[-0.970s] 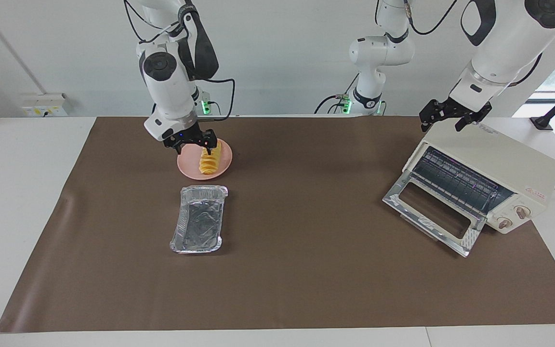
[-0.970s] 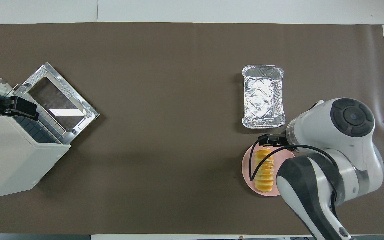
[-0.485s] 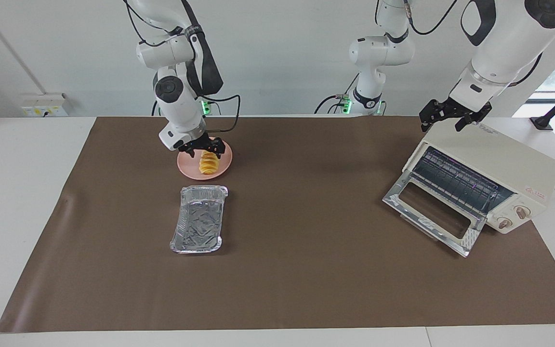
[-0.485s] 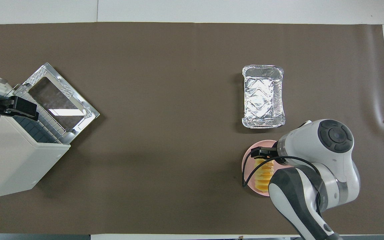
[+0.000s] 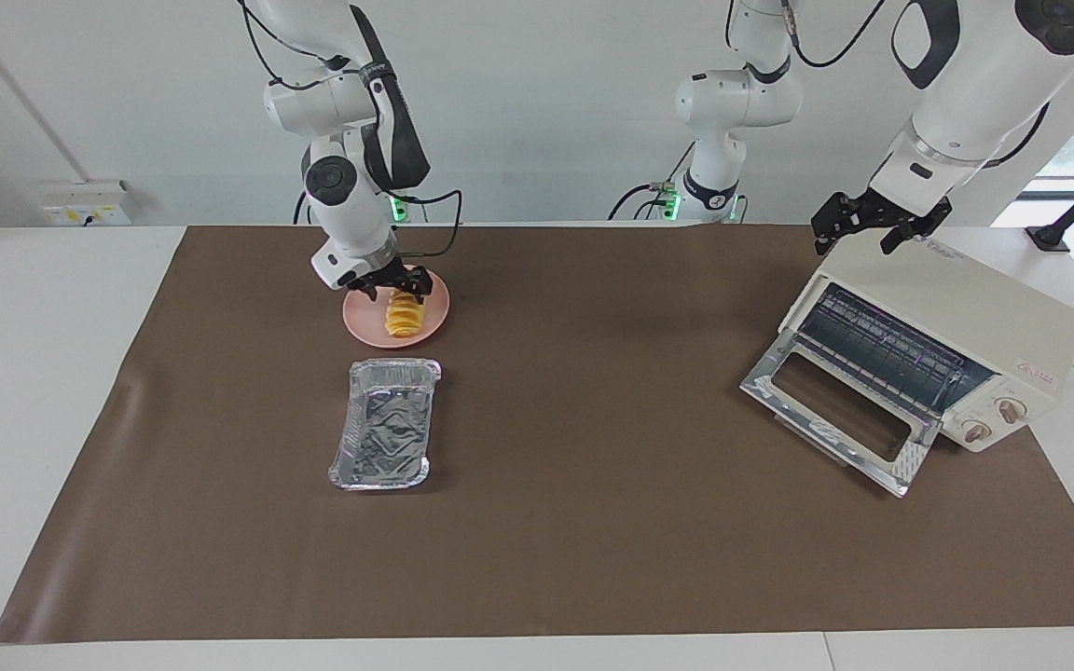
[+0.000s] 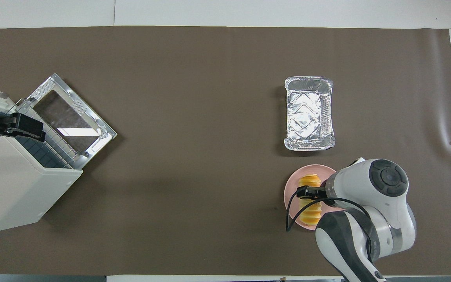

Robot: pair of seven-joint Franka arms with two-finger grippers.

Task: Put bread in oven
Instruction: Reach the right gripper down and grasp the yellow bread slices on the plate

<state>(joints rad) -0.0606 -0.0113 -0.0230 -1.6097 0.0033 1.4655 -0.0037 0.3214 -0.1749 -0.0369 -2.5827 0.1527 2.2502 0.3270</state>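
The bread (image 5: 403, 318) (image 6: 312, 214), a ridged golden loaf, lies on a pink plate (image 5: 435, 313) (image 6: 290, 193) at the right arm's end of the table. My right gripper (image 5: 396, 288) (image 6: 311, 192) is low over the loaf's middle, open, with a finger on each side of it. The cream-white oven (image 5: 975, 312) (image 6: 14, 188) stands at the left arm's end with its glass door (image 5: 833, 410) (image 6: 71, 117) dropped open and the rack showing. My left gripper (image 5: 878, 226) (image 6: 13, 127) waits open just above the oven's top.
A crinkled silver foil tray (image 5: 382, 425) (image 6: 309, 113) lies empty just farther from the robots than the plate. A brown mat (image 5: 593, 522) covers the table between tray and oven.
The right gripper has drawn back toward the robots along the loaf and come down lower over it. The left arm has not moved.
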